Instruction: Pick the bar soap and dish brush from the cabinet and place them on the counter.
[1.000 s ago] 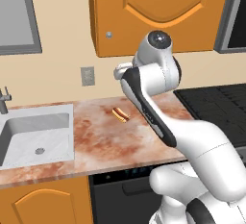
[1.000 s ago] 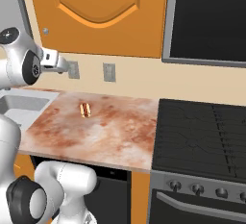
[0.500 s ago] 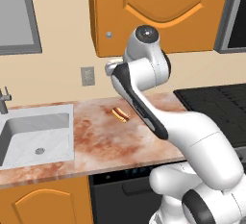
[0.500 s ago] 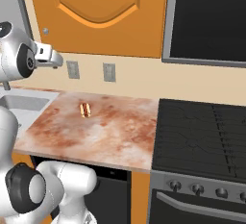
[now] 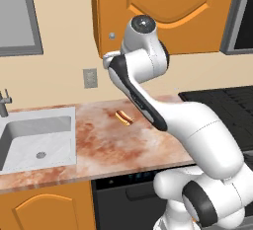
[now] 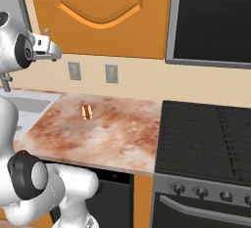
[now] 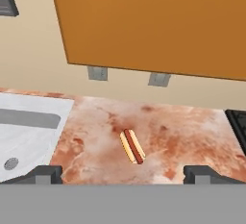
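My claw hangs wide open and empty below the closed cabinet, above a hot dog on the tabletop

Your white arm bent up high, wrist at the top, gripper held up in the air, its two fingers wide apart, nothing between them.
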